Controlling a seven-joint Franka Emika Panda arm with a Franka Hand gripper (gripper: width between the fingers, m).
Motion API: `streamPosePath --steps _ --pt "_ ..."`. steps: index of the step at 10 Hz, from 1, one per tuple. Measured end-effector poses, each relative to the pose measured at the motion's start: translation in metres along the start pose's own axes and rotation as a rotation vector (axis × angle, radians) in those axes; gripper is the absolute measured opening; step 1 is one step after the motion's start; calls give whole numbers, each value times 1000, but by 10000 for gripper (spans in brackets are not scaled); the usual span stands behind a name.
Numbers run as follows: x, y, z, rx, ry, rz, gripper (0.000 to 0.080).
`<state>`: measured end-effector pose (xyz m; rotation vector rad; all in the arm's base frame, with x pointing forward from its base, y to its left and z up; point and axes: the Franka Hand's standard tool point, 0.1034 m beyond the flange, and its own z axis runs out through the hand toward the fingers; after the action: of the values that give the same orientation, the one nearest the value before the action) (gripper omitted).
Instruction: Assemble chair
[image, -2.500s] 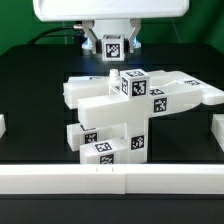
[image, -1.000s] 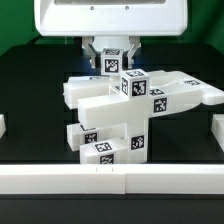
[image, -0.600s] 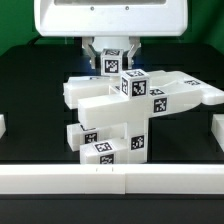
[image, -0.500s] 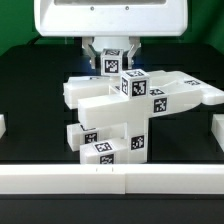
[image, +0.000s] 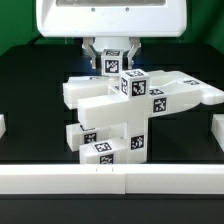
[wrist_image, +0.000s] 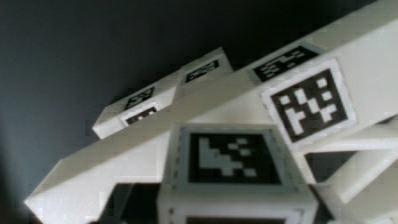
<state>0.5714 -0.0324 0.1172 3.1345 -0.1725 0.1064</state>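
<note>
Chair (image: 125, 105), partly built: we are viewing joined white blocks mid-table.
Our gripper (image: 113, 66) is clamping a tagged piece (image: 114, 58) at the back; more joining is seemingly remaining.

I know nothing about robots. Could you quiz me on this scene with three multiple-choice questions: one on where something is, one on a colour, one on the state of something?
1. Where is the gripper in the exterior view?
A. Behind the top of the chair
B. Far away at the front rail
C. Flat on the tabletop beside the chair

2. What colour is the tabletop?
A. Red
B. Black
C. Yellow

3. How do the chair pieces stand?
A. Scattered singly across the table
B. Stacked in one joined cluster
C. Hanging in the air

Answers:
1 A, it sits just behind the upper tagged block.
2 B, the surface around the white parts is black.
3 B, the bars and blocks touch one another in one body.
</note>
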Motion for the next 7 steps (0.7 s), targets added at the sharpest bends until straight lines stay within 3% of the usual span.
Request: streamPosePath --steps 4,7 --pt "0 0 1 -1 -1 0 287" --pt "1 2 4 -18 54 -4 287"
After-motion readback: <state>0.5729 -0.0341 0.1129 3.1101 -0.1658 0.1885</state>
